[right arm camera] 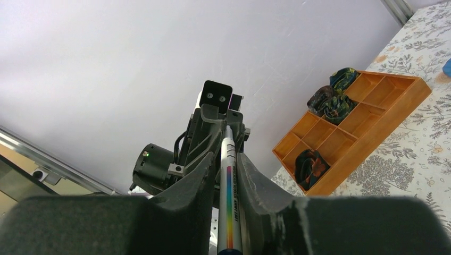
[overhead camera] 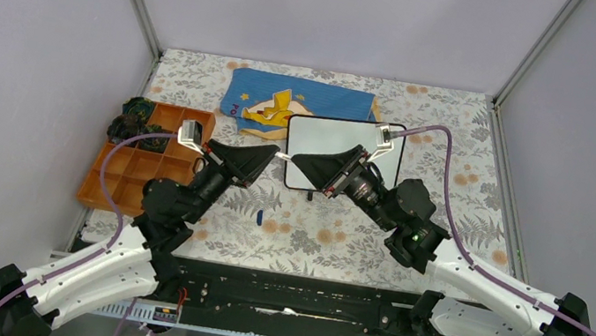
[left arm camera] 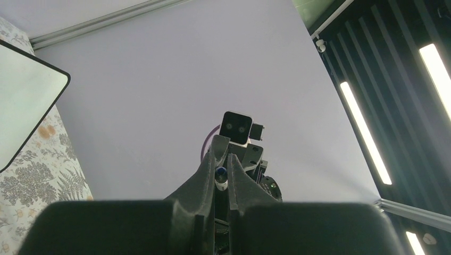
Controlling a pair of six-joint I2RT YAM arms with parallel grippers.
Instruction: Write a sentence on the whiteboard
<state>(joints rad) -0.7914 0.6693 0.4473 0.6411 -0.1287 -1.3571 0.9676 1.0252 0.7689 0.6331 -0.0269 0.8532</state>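
The whiteboard (overhead camera: 341, 152) lies flat at mid-table, its corner also in the left wrist view (left arm camera: 21, 101). No sentence shows on its white face. A white marker (overhead camera: 282, 156) with a rainbow stripe hangs level between the two grippers, just left of the board. My left gripper (overhead camera: 272, 155) is shut on one end of it, where a blue-tipped white stub (left arm camera: 220, 179) shows between the fingers (left arm camera: 205, 175). My right gripper (overhead camera: 296, 160) faces it, jaws either side of the marker barrel (right arm camera: 229, 202), with a thin gap on one side. A blue cap (overhead camera: 259, 215) lies on the table below.
A blue cloth (overhead camera: 322, 100) with a yellow cartoon figure lies behind the whiteboard, partly under it. An orange compartment tray (overhead camera: 86, 190) at the left, also in the right wrist view (right arm camera: 372, 146), holds dark rolled fabrics (overhead camera: 134, 119). Grey walls enclose the floral table.
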